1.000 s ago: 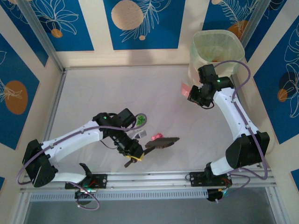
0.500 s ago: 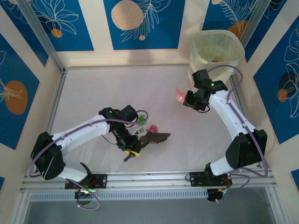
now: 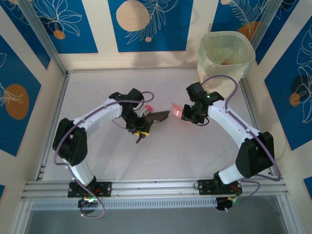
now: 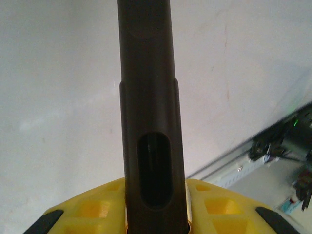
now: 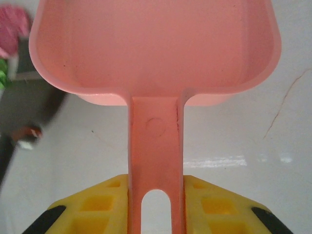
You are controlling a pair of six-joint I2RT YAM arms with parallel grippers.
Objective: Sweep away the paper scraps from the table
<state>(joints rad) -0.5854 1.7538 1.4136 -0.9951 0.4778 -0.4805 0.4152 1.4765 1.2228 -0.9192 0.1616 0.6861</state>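
Observation:
My left gripper is shut on the handle of the black brush, whose head points right at mid-table. In the left wrist view that handle runs straight up from between my yellow fingers. A pink paper scrap lies just behind the brush head. My right gripper is shut on the handle of the pink dustpan, whose mouth faces the brush a short gap away. From the right wrist, the dustpan looks empty, with a pink scrap and a green scrap at its left.
A tall cream bin stands at the table's far right corner, behind the right arm. The white table is edged by aluminium rails at the front. Patterned walls close in the back and sides.
The left arm has swept the brush and scraps away from the front edge toward mid-table. The right arm has brought the dustpan left and down from the bin, so the two tools now face each other.

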